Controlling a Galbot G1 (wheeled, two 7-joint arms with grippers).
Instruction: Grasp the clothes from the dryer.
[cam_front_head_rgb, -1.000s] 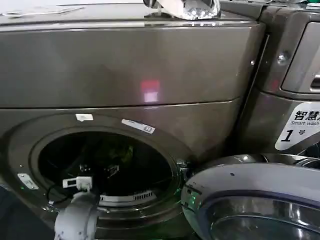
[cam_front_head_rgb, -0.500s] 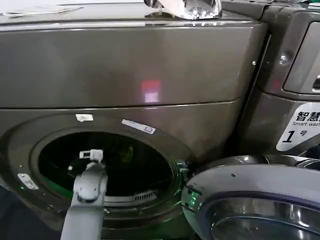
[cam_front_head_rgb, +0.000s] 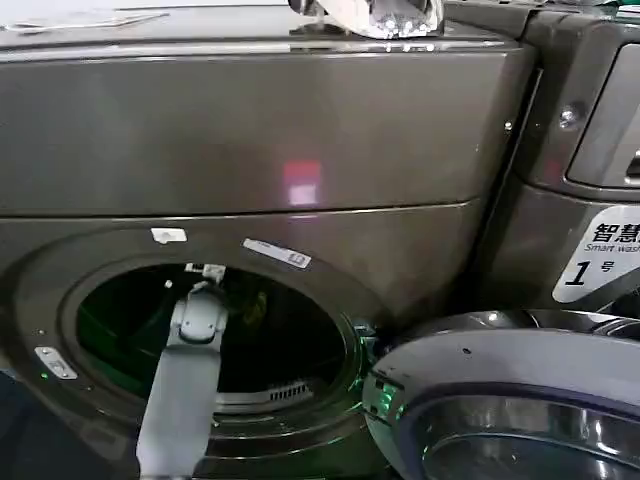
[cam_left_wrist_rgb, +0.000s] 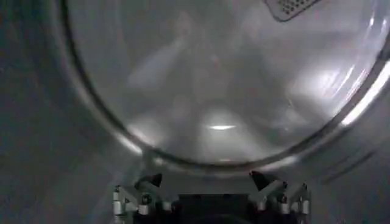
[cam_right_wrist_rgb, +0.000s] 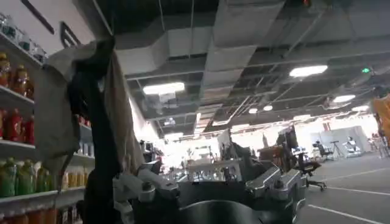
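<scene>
Just beside the left hand (cam_front_head_rgb: 207, 272), clothes (cam_front_head_rgb: 250, 305) inside the dryer (cam_front_head_rgb: 300, 140)

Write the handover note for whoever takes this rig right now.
Left gripper: inside the dryer mouth, near the top of the opening, fingers open, holding nothing; its wrist view looks into the bare drum.
Right gripper: parked away from the dryer, pointing out at the room, open, empty.
Clothes: a dim yellow-green bundle deep in the drum, just to the right of the left gripper.
Door: swung open, lower right.
Done: door open, left arm reached in.
Left: close on the clothes and pull them out.
</scene>
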